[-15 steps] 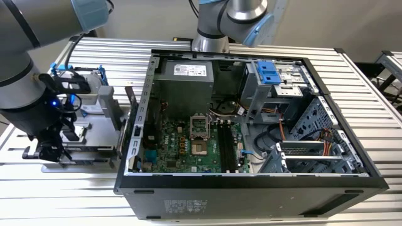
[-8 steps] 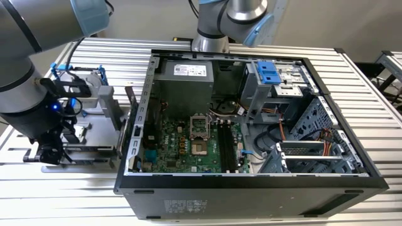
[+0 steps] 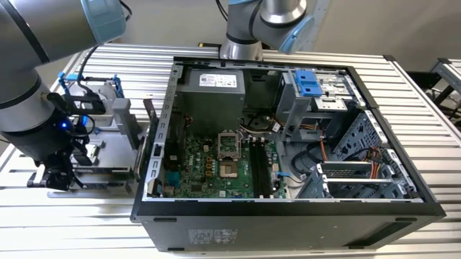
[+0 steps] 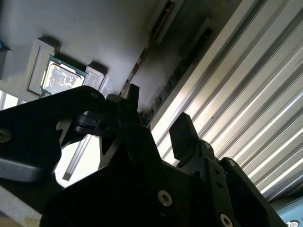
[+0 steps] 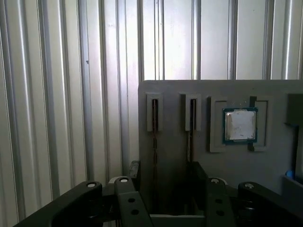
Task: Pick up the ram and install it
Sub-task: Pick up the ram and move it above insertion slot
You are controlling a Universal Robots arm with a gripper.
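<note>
In the exterior view, the arm (image 3: 29,81) reaches down at the exterior view's left, over the ribbed metal desk (image 3: 79,226). Its end effector (image 3: 58,175) hangs low at the near end of a grey holder (image 3: 97,135). In both wrist views the end effector (image 5: 165,170) is open: its two black fingers (image 4: 182,132) stand apart with nothing between them.

Just beyond the fingers in the first wrist view lie two narrow slots in the holder. The ram (image 5: 155,120) sits in one of them, seen edge-on as a thin dark strip. The second slot (image 5: 191,118) shows a like strip, and I cannot tell whether that is another stick. A square silver chip (image 5: 240,125) rests in its own pocket beside the slots.

Further toward the exterior view's right, the open case (image 3: 288,208) lies on the desk just beside the holder. Inside it are the green motherboard (image 3: 194,172) and, next to the socket (image 3: 228,151), the long black slots (image 3: 259,162). Past these, near the far wall, is a blue-framed drive (image 3: 307,82).
</note>
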